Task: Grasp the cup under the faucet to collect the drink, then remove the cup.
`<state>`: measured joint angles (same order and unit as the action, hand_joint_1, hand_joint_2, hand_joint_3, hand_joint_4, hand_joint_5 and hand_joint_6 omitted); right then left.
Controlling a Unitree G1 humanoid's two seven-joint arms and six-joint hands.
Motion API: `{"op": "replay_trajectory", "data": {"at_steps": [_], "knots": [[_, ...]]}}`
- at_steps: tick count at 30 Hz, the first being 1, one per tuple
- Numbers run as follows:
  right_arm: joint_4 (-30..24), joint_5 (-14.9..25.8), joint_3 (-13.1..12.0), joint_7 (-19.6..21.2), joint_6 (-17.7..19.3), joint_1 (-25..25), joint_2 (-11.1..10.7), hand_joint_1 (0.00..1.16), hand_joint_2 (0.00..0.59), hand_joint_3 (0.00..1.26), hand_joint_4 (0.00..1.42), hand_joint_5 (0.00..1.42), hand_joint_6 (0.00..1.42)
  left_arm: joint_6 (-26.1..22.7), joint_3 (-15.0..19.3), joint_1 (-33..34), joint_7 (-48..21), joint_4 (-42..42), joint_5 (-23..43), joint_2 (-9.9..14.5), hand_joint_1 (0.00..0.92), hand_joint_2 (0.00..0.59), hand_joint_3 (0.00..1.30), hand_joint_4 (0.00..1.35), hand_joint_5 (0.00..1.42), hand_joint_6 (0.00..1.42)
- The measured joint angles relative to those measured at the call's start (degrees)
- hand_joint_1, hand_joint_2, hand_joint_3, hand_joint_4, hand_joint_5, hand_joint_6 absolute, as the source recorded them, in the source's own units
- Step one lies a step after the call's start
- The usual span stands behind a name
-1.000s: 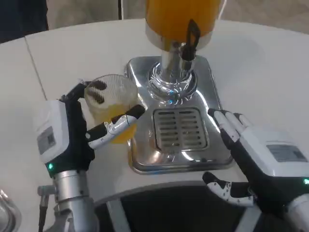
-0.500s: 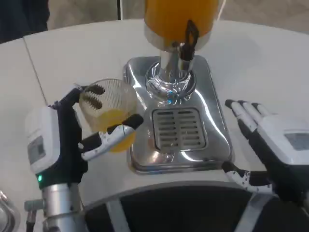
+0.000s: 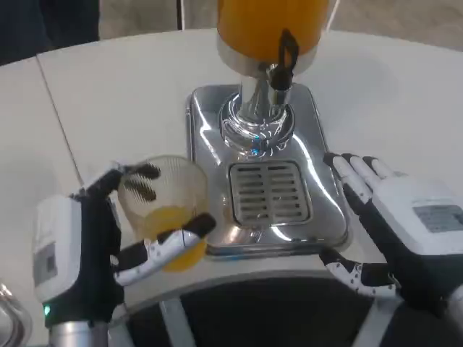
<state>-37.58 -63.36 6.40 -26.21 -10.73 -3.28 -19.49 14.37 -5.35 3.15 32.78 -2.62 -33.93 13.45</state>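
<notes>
Since a second ago the left hand (image 3: 94, 253) has pulled the cup (image 3: 165, 213) back toward the robot and a bit left, so it's now off the tray's front-left corner instead of alongside its left edge. Right hand (image 3: 394, 231) slid out to the right half a second ago and has come back in a little.

Nearest the camera, the left hand is wrapped around the cup: a white-and-black thumb crosses the front of it low down, and dark fingertips show through the far side near the rim. Cup is clear ribbed plastic, round, sitting roughly upright with its long axis tipped slightly, mouth facing up and toward the camera. Orange drink fills the bottom part. It's just beside the tray, well clear of the faucet.

Right hand is holding nothing, fingers spread and pointing away over the table (image 3: 108, 94) beside the tray's right edge, thumb sticking out toward the left.

Tray (image 3: 325, 188) is shiny chrome, rectangular with rounded corners, with a slotted drain grate (image 3: 269, 191) in the middle.

Behind that is a polished round pedestal, then the faucet (image 3: 284, 58) with a black lever, under a tank (image 3: 268, 25) full of orange juice.
</notes>
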Motion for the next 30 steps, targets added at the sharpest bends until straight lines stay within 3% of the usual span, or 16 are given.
{"op": "replay_trajectory", "data": {"at_steps": [9, 15, 23, 30], "knots": [[-1.16, -0.24, 1.19, 3.57, 2.61, 3.82, 1.01, 0.6, 0.452, 0.0, 0.0, 0.0, 0.05, 1.01, -0.23, -5.59, -2.81, -8.85, -0.39, -1.89, 0.629, 0.0, 1.1, 1.03, 1.4, 1.42], [-1.28, 1.81, 1.81, 5.94, 6.54, 7.45, 0.78, 0.51, 0.52, 0.0, 0.0, 0.0, 0.03, 1.01, -0.3, -8.08, -4.85, -11.16, -0.51, -3.22, 0.628, 0.0, 1.11, 1.03, 1.4, 1.42], [-1.2, 4.41, 0.35, 7.17, 9.62, 8.38, -1.14, 0.5, 0.528, 0.0, 0.0, 0.0, 0.03, 1.01, -0.22, -8.76, -6.18, -12.32, -0.56, -4.5, 0.628, 0.0, 1.11, 1.03, 1.4, 1.42], [-1.07, 4.79, 0.5, 7.69, 10.0, 8.61, -0.88, 0.5, 0.529, 0.0, 0.0, 0.0, 0.03, 1.01, -0.07, -9.83, -7.22, -12.89, -0.62, -4.85, 0.628, 0.0, 1.11, 1.03, 1.4, 1.42]]}}
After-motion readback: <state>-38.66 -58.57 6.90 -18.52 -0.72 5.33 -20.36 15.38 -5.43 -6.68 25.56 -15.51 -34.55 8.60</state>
